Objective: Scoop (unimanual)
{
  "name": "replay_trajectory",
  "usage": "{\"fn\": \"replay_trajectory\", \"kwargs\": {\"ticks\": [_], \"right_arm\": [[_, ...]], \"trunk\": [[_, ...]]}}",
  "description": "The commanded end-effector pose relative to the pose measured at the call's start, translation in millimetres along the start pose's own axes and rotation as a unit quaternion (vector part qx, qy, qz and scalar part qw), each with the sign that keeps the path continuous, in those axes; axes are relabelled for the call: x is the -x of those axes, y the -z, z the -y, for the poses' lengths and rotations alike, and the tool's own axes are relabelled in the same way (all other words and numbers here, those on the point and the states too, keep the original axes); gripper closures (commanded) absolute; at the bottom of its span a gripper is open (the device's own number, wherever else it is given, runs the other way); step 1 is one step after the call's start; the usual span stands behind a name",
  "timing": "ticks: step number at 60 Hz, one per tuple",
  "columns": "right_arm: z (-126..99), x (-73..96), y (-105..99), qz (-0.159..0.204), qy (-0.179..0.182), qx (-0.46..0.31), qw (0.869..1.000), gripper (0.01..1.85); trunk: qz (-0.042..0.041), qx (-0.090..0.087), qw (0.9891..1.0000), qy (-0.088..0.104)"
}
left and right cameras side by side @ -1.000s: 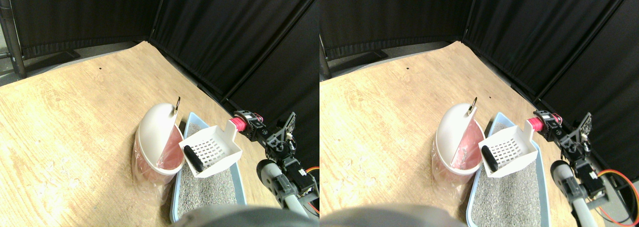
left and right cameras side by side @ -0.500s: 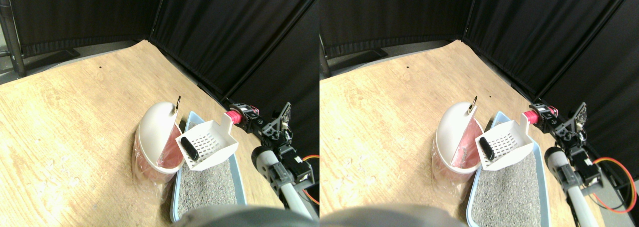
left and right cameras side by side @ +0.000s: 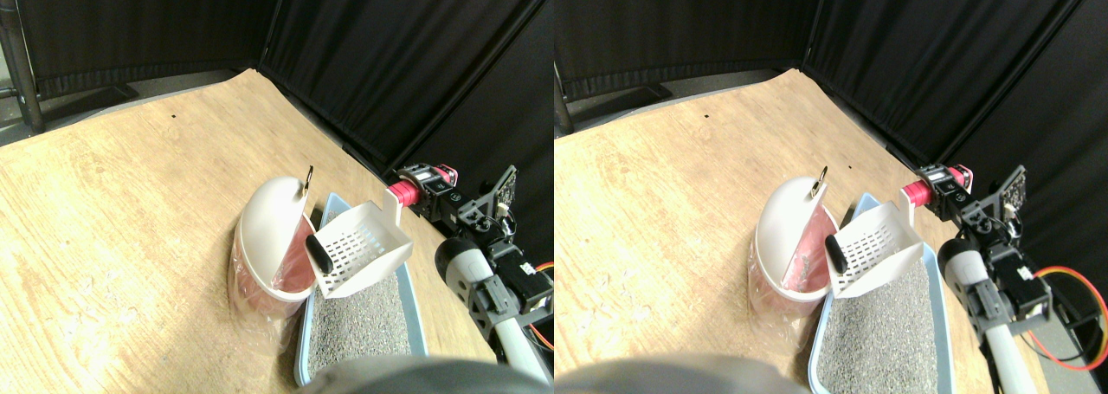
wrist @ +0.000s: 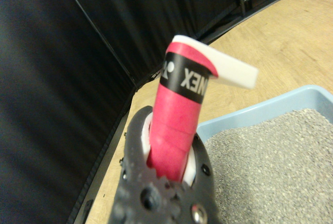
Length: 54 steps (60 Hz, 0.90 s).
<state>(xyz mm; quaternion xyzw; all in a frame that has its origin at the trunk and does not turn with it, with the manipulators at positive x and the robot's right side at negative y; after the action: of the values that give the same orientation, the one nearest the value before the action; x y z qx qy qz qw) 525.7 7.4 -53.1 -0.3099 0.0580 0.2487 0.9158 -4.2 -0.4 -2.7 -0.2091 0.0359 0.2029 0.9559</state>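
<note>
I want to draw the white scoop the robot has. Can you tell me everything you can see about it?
The scoop is a white, plastic-looking box with tall sides and a slotted floor. It tips down toward the white bin, above the grey litter in the blue tray. A black lump sits at its low front edge, over the bin's pink opening. Its handle is wrapped in pink tape with a black band, and the right gripper clamps around it.
</note>
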Motion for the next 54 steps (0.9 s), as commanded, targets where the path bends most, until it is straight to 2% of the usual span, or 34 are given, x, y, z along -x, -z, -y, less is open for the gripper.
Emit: {"fn": "replay_trajectory", "kwargs": {"ticks": [1, 7, 26, 46, 51, 54], "right_arm": [[0, 1.6, -7, 0.015, 0.023, -0.004, 1.0, 1.8], [0, 0.9, -9, 0.011, 0.033, -0.004, 0.999, 1.8], [2, -1.7, -7, 0.002, 0.032, -0.007, 0.999, 1.8], [17, 5.8, 24, 0.063, 0.026, -0.104, 0.992, 1.8], [22, 9.1, 32, 0.08, 0.031, -0.131, 0.988, 1.8], [26, 13.2, 38, 0.09, 0.048, -0.148, 0.984, 1.8]], "trunk": [[0.0171, 0.066, 0.9968, -0.041], [0.0185, 0.067, 0.9967, -0.041], [0.0184, 0.066, 0.9967, -0.043], [0.0129, 0.037, 0.9991, -0.016], [0.0111, 0.028, 0.9995, -0.006], [0.0096, 0.018, 0.9998, 0.004]]}}
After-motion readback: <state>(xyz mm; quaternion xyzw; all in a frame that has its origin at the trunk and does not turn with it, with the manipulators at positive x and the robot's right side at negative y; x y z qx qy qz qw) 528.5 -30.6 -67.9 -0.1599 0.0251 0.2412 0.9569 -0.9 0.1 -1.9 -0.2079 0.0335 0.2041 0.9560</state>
